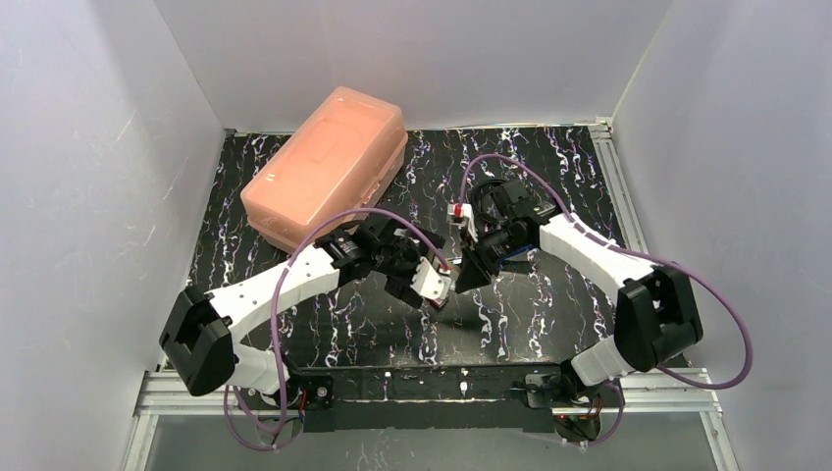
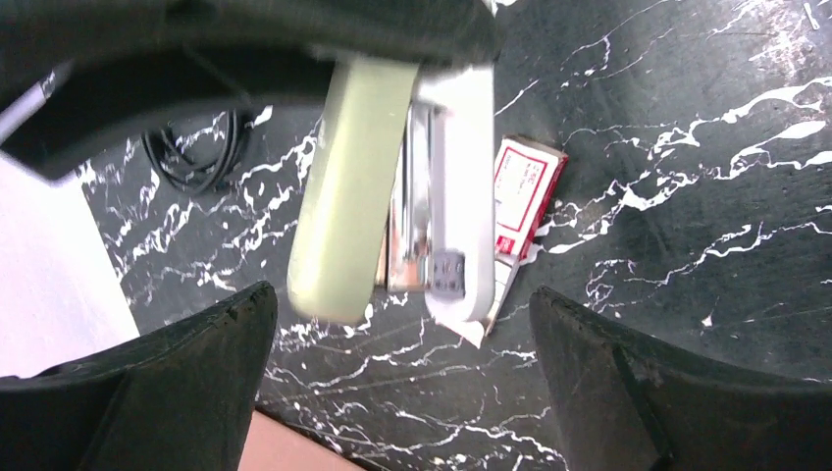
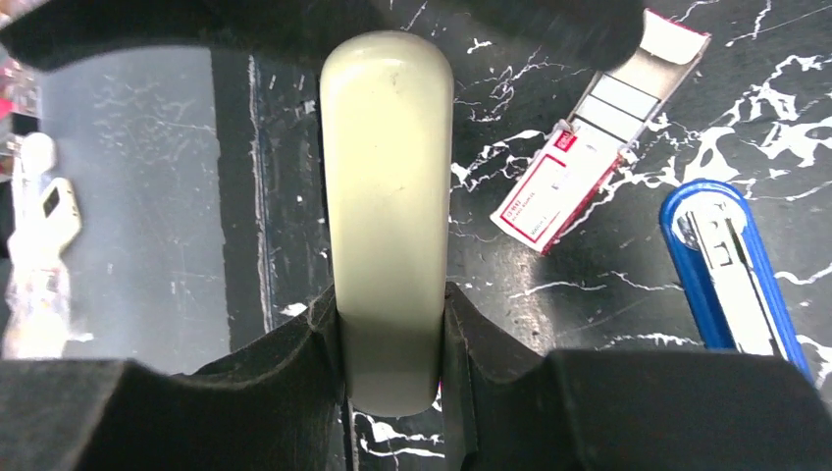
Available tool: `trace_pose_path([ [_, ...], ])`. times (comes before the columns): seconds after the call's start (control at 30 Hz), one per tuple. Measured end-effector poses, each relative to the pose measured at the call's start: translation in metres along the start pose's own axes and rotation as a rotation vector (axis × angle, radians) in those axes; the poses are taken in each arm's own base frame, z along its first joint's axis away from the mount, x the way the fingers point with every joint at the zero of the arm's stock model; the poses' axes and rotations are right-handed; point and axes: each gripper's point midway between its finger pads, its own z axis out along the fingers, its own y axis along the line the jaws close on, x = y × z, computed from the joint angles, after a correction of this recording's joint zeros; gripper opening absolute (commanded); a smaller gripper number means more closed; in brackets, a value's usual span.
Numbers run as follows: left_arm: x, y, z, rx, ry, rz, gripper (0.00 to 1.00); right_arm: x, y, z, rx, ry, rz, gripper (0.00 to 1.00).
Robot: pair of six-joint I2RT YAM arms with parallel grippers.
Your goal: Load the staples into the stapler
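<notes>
The stapler has a pale green top arm [image 3: 388, 196] and a white base with a metal channel [image 2: 456, 196], hinged open. My right gripper [image 3: 390, 314] is shut on the green arm and holds it above the table; it also shows in the top view [image 1: 469, 267]. My left gripper [image 2: 400, 294] is wide open with the stapler's free ends just ahead of its fingertips; in the top view it [image 1: 427, 294] is beside the white base [image 1: 435, 283]. The staples box [image 3: 564, 182], pink-red with a pale label and its grey tray slid out, lies on the table below the stapler [image 2: 525, 191].
A large salmon-pink plastic case [image 1: 329, 167] stands at the back left. A blue stapler [image 3: 731, 275] lies open on the table near the staples box. White walls enclose the black marbled table [image 1: 549, 324] on three sides.
</notes>
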Motion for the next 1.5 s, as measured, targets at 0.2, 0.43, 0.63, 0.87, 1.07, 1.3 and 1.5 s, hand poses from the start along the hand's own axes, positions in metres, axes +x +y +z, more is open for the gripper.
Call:
trace_pose_path([
  [0.2, 0.019, 0.006, -0.021, -0.063, 0.011, -0.148, 0.98, 0.010, 0.003, -0.014, 0.065, 0.055, -0.096, 0.01],
  [0.43, 0.049, 0.012, -0.051, -0.159, -0.009, -0.412, 0.99, 0.028, -0.010, -0.035, 0.247, 0.142, -0.188, 0.01],
  [0.63, 0.061, 0.016, -0.073, -0.214, -0.063, -0.672, 0.99, 0.017, -0.047, -0.047, 0.410, 0.193, -0.316, 0.01],
  [0.87, 0.040, 0.024, -0.103, -0.229, -0.157, -0.841, 0.99, -0.005, -0.117, -0.038, 0.485, 0.293, -0.469, 0.01],
  [1.07, 0.014, 0.025, -0.121, -0.218, -0.227, -0.849, 0.98, -0.031, -0.170, -0.021, 0.468, 0.336, -0.575, 0.05],
  [1.3, 0.009, 0.019, -0.120, -0.187, -0.241, -0.879, 0.99, -0.028, -0.212, 0.002, 0.412, 0.403, -0.613, 0.13],
  [1.5, 0.009, 0.016, -0.119, -0.177, -0.238, -0.877, 0.98, -0.019, -0.227, 0.010, 0.349, 0.423, -0.592, 0.30],
])
